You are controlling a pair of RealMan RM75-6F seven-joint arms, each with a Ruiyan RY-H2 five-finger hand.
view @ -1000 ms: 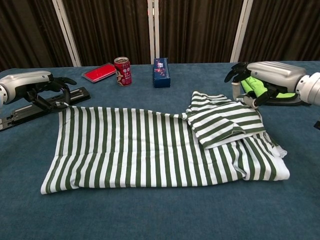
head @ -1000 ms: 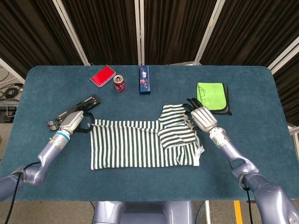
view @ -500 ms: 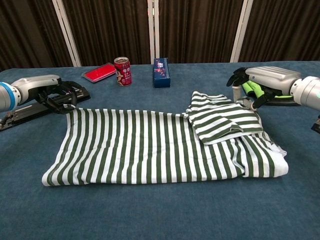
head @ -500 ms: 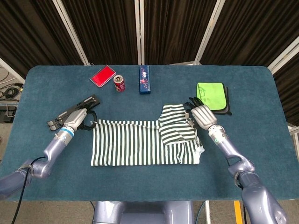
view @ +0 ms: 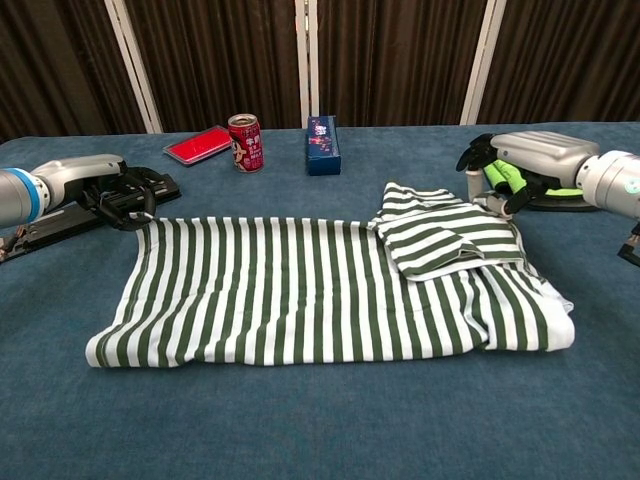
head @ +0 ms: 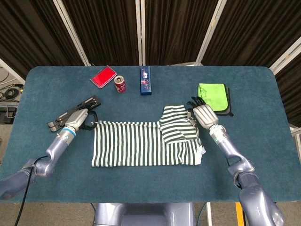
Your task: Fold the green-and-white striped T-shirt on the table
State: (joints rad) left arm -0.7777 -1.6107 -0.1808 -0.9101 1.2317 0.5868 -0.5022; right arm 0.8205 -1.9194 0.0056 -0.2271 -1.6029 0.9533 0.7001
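Note:
The green-and-white striped T-shirt [head: 141,145] [view: 320,290] lies flat and wide across the middle of the blue table, with a sleeve part folded over on top at its right end [view: 440,238]. My left hand [head: 77,120] [view: 95,185] sits at the shirt's far left corner, fingers curled in and pinching the cloth there. At the far right edge my right hand [head: 203,115] [view: 530,158] has its dark fingers curled down onto the hem beside the folded part. The fingertips of both hands are partly hidden.
A flat black tool [head: 70,112] [view: 55,220] lies under and beside my left hand. A green cloth on a black pad [head: 214,96] [view: 515,178] is just behind my right hand. A red can [head: 120,84], blue box [head: 146,80] and red case [head: 103,76] stand at the back.
The shirt still lies across the table with both hands on its far edge. Its near edge has drawn back and the body lies flatter.

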